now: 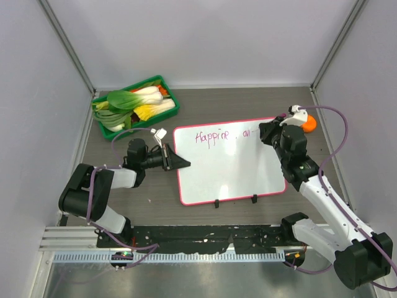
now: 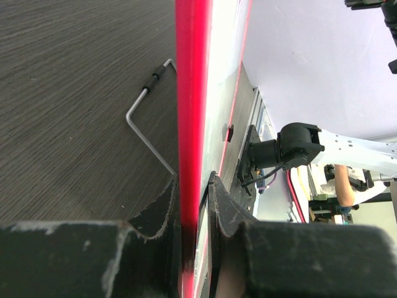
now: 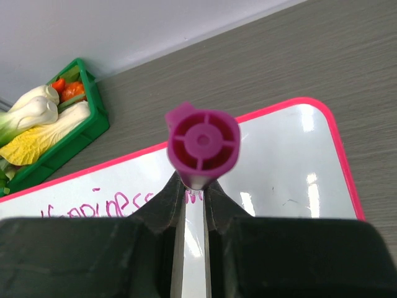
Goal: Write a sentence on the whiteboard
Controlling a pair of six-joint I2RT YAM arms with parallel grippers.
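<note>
The whiteboard (image 1: 229, 171), white with a pink frame, lies in the middle of the table. Across its top runs the sentence (image 1: 214, 136) in thin purple letters, also seen in the right wrist view as the sentence (image 3: 99, 205). My left gripper (image 1: 180, 162) is shut on the board's left edge; in the left wrist view the red frame (image 2: 192, 93) runs between the jaws of the left gripper (image 2: 193, 198). My right gripper (image 1: 271, 132) hovers over the board's top right, shut on a purple marker (image 3: 203, 146). The marker's tip is hidden below the right gripper (image 3: 193, 192).
A green tray (image 1: 173, 102) of vegetables stands at the back left, with its rim (image 3: 94, 108) in the right wrist view. An orange object (image 1: 308, 122) lies off the board's top right corner. Two black feet (image 1: 216, 203) sit on the near edge. A wire leg (image 2: 146, 118) shows underneath.
</note>
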